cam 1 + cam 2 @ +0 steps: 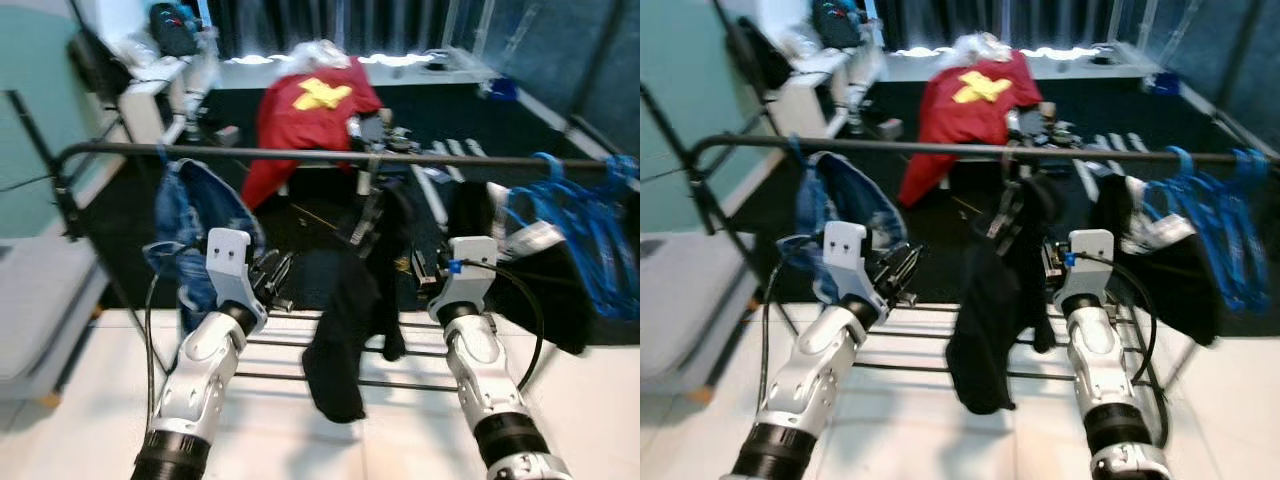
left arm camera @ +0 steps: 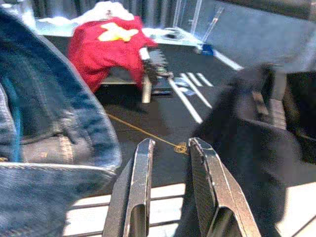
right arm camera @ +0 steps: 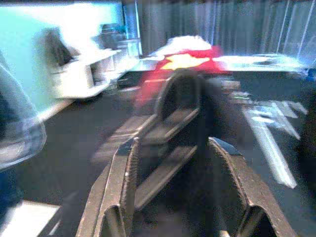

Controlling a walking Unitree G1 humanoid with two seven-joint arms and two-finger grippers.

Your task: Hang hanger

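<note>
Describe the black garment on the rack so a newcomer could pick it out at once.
Find the dark rail of the clothes rack across the scene. Near its middle hangs the black garment, between the denim piece on the left and the blue hangers on the right. It alone is plain black and drapes lowest.

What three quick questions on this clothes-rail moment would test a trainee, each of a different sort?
1. True or false: the black garment already hangs from the rail.
2. Which hangs nearest the rail's left end? A) blue hangers B) denim garment C) red shirt
3. Fill in: the jaws of both the left gripper and the right gripper stand ____.

Key: 1 true; it hangs from mid-rail between the two arms. 2 B; the blue hangers bunch at the right end, and the red shirt lies beyond the rail. 3 open, holding nothing.
</note>
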